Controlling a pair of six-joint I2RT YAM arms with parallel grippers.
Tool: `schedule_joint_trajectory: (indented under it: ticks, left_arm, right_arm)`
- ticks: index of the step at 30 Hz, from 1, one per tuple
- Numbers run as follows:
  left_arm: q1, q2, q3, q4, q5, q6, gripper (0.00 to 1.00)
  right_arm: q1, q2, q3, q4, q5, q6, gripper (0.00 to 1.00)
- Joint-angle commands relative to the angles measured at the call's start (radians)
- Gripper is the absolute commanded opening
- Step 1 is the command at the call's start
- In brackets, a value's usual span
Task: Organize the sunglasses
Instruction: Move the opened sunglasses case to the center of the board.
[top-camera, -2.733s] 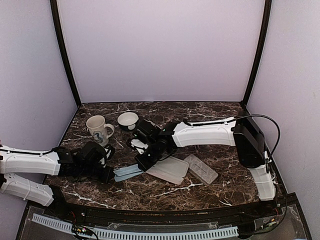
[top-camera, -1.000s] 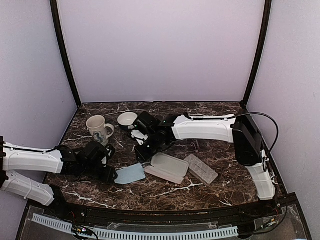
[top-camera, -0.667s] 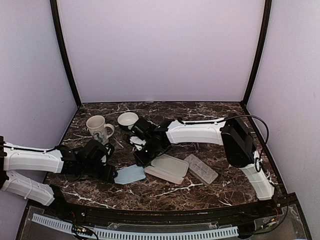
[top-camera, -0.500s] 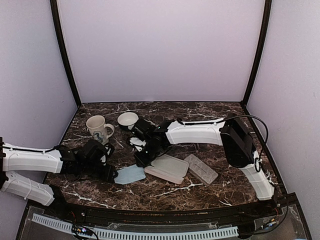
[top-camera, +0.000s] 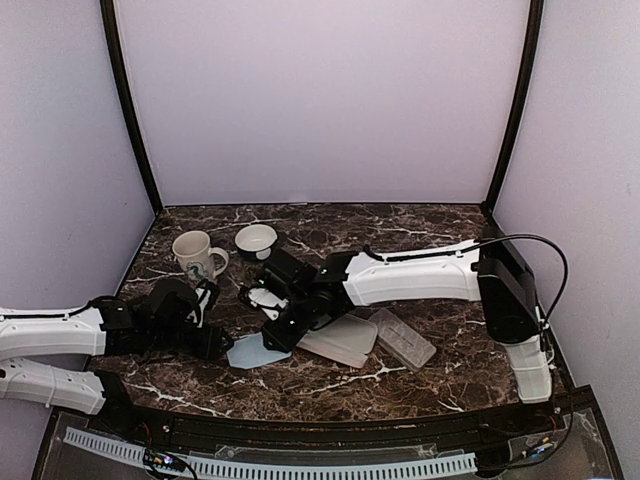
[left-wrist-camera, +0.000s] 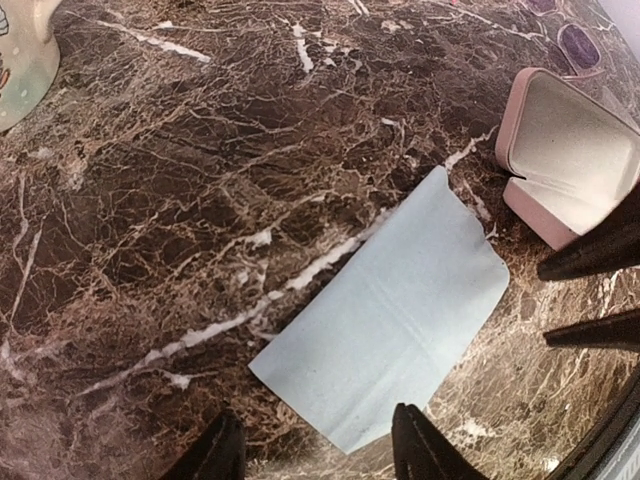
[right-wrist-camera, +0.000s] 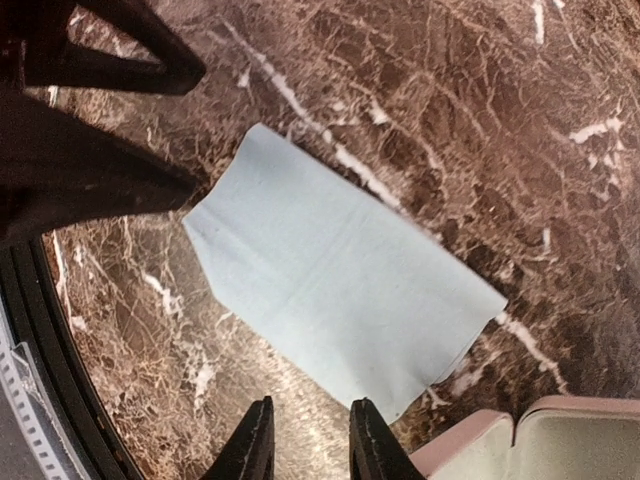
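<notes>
- My left end effector (left-wrist-camera: 318, 425) sits low over the marble surface (top-camera: 400, 225), its two fingers a moderate gap apart and holding nothing.
- One corner of the light-blue cloth (left-wrist-camera: 385, 315) lies flat between those fingertips.
- My right end effector (right-wrist-camera: 312, 410) reaches in from the opposite side, over the cloth's end nearest the pink case (left-wrist-camera: 575, 165). Its fingers stand a narrower gap apart, also empty, and a corner of the cloth lies just beside one fingertip.
- My two end effectors face each other across the cloth, near but not touching.
- The pink case lies open, just beside the cloth.
- One pair of sunglasses (left-wrist-camera: 578, 45), thin-framed with dark lenses, lies on the surface beyond the case's far side, partly cut off by the edge of the left wrist view.
- The cloth and the case lie between my left end effector and the sunglasses, so they are well apart.
- From overhead, my right arm hides the sunglasses.
- A clear case (top-camera: 402, 339) lies to the right of the pink one; a mug (top-camera: 195, 254) and a small bowl (top-camera: 256, 240) stand farther back.
</notes>
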Motion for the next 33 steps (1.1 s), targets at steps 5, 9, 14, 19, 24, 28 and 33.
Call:
schedule_joint_trajectory:
  ticks: [5, 9, 14, 19, 24, 28, 33]
  left_arm:
    - [0.003, 0.053, 0.005, 0.04, 0.004, 0.005, 0.52]
    - [0.002, 0.064, 0.01, 0.042, 0.011, 0.009, 0.53]
    - [0.001, 0.068, 0.017, 0.043, 0.013, 0.012, 0.52]
    - [0.001, 0.087, 0.029, 0.045, 0.017, 0.019, 0.53]
    - [0.0, 0.114, 0.036, 0.057, 0.026, 0.022, 0.53]
    - [0.0, 0.129, 0.035, 0.064, 0.028, 0.025, 0.53]
    - [-0.001, 0.143, 0.034, 0.054, 0.045, 0.032, 0.53]
  right_arm:
    - [0.019, -0.118, -0.189, 0.066, 0.038, 0.061, 0.27]
    - [0.018, -0.159, -0.245, 0.047, 0.037, 0.069, 0.27]
    - [0.018, -0.173, -0.311, -0.024, 0.113, 0.079, 0.27]
    - [0.018, -0.218, -0.378, -0.082, 0.196, 0.087, 0.27]
    - [0.016, -0.261, -0.421, -0.144, 0.285, 0.1, 0.27]
    - [0.0, -0.283, -0.455, -0.172, 0.337, 0.124, 0.27]
    - [-0.032, -0.313, -0.492, -0.164, 0.358, 0.142, 0.27]
